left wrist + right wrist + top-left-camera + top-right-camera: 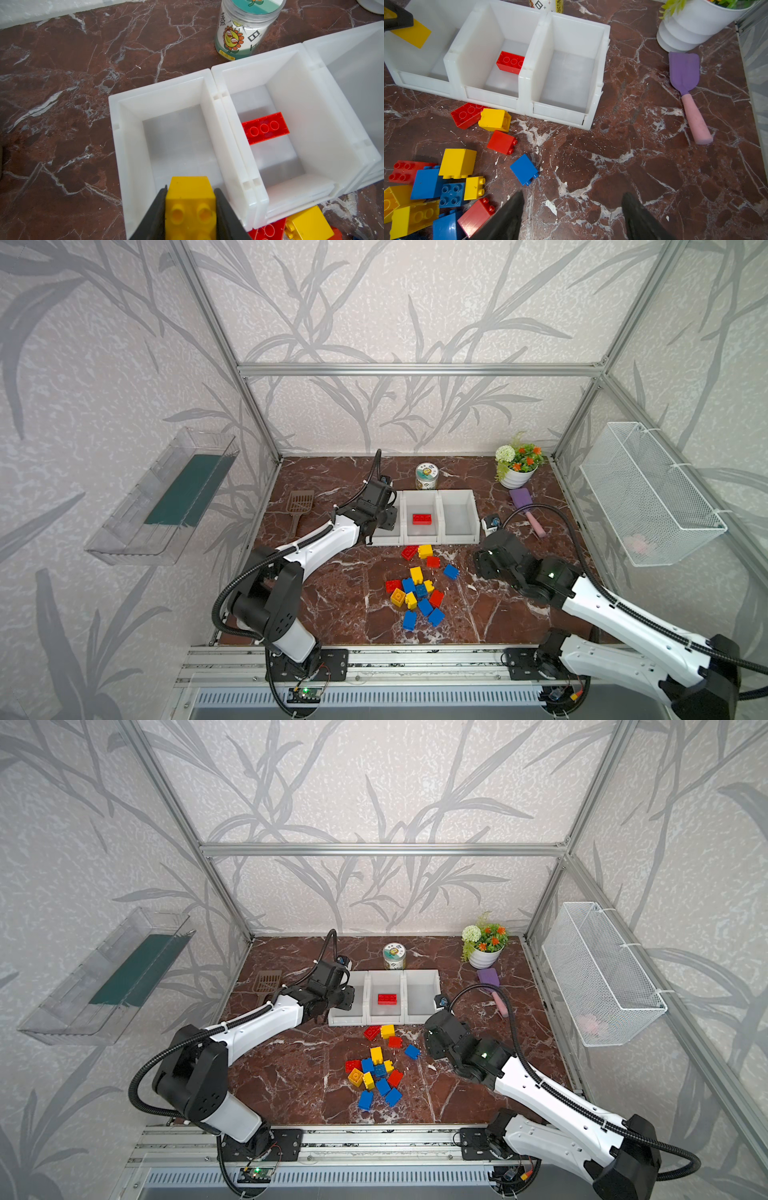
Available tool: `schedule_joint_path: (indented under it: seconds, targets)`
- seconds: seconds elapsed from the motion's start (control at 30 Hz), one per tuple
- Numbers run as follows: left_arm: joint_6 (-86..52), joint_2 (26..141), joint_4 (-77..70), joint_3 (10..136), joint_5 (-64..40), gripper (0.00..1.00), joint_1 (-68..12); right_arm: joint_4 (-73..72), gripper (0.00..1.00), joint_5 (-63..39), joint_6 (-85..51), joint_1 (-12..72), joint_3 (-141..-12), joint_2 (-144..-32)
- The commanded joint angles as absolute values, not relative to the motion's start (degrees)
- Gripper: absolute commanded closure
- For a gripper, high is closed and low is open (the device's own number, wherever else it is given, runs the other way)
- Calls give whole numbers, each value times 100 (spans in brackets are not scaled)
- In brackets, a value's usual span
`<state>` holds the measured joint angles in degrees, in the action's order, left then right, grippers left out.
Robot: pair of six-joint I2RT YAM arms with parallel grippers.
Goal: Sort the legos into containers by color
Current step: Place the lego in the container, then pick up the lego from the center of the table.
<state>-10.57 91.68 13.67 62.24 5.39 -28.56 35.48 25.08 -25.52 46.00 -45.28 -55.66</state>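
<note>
Three joined white containers (439, 492) stand mid-table. The middle one holds a long red lego (422, 519) (265, 127) (509, 62). My left gripper (190, 189) is shut on a yellow lego (190, 200) (413, 34), studs toward the camera, above the left container (133, 128). In both top views the wrist (376, 506) (328, 986) hides that grip. Loose red, yellow and blue legos (417, 593) (376, 1073) (454, 164) lie in front of the containers. My right gripper (572, 197) (482, 566) stands open over bare table, right of the pile, near a blue lego (524, 169).
A printed jar (427, 476) stands behind the containers, a flower pot (517, 472) at the back right. A purple spatula (685, 83) lies right of the containers, a brown scoop (298, 506) at the left. A wire basket (648, 493) and a clear tray (166, 497) hang on the side walls.
</note>
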Motion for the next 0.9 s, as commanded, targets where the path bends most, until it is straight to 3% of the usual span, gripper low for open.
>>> schedule_joint_path:
  seconds: [0.0,0.23,0.6,0.87]
  targets:
    - [-1124,9106,1425,6303,502,59,-2874,3696,25,2613,-2672,4568,-4439,-5458]
    - [-1168,8947,1389,6164,525,36,-2872,3742,25,2571,-2637,4568,-4482,-5476]
    - [-1360,8269,1441,5686,703,35,-2872,3616,24,2228,-2385,4570,-4470,-5947]
    - [-1746,7352,1365,4786,1026,34,-2871,3102,26,820,-1361,4570,-4480,-7116]
